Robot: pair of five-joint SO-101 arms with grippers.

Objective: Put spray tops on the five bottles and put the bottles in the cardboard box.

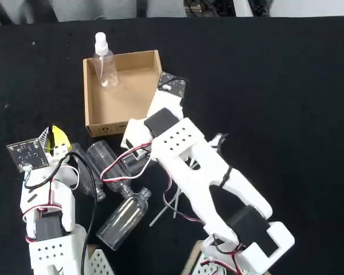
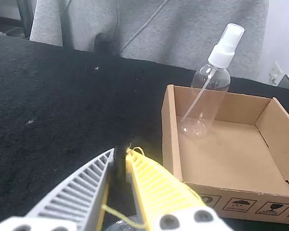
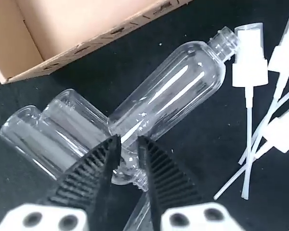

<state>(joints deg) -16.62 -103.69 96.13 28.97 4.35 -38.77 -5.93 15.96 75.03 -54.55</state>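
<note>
Lying on the desk [image 1: 275,86] beside the cardboard box [image 1: 87,97], uncapped bottles [image 3: 168,94] crowd beneath the slightly parted right gripper [image 3: 128,144], spray tops [image 3: 250,67] alongside; left gripper [image 2: 120,156] clenched; one capped bottle [image 2: 209,91] stands inside the box.

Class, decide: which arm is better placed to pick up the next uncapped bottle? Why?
Right, probably: the right tool sits at an uncapped bottle neck, spray tops beside. The left tool points at table beside the cardboard box.
</note>
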